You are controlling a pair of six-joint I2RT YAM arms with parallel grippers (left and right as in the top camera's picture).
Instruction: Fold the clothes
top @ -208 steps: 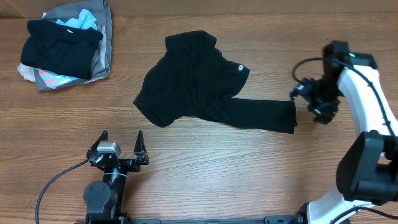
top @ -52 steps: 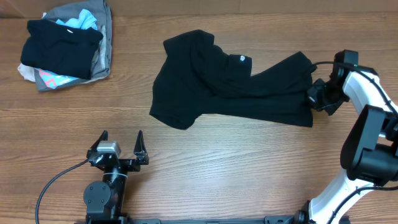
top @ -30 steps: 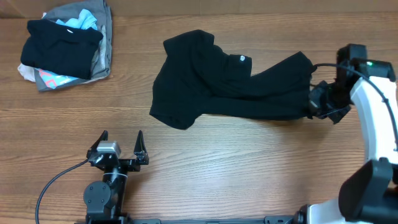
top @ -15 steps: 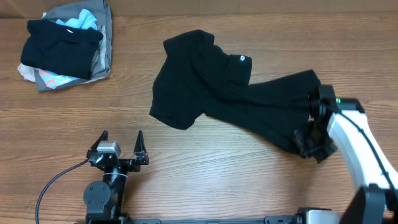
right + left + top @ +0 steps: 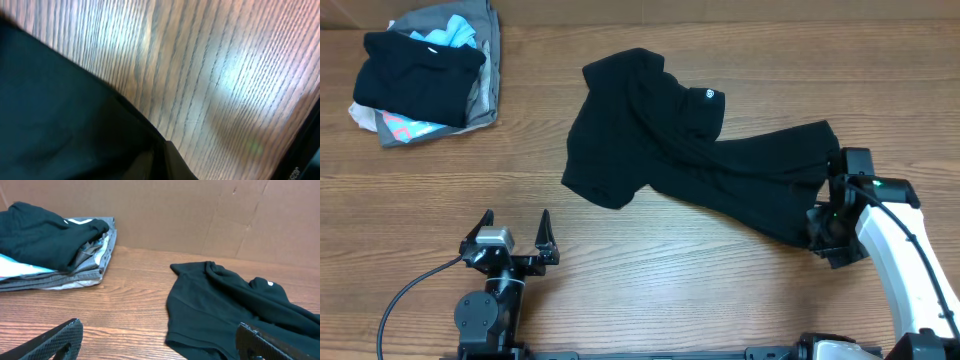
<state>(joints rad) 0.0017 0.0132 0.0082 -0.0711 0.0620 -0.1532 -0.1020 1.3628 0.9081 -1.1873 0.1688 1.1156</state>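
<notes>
Right hand (image 5: 822, 228) at black T-shirt (image 5: 640, 140) hem (left hand (image 5: 515, 220) agape)

White right arm (image 5: 892, 245), black joints, green light (image 5: 876, 183); black left hand (image 5: 515, 222), dark cable (image 5: 405, 293)

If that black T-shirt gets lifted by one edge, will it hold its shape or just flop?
Probably flops: the black T-shirt lies in soft creases and bunched folds, so it looks limp. It likely drags rather than slides, since it stretches in a long strip toward the right gripper. It seems light, lying thin on the table.
</notes>
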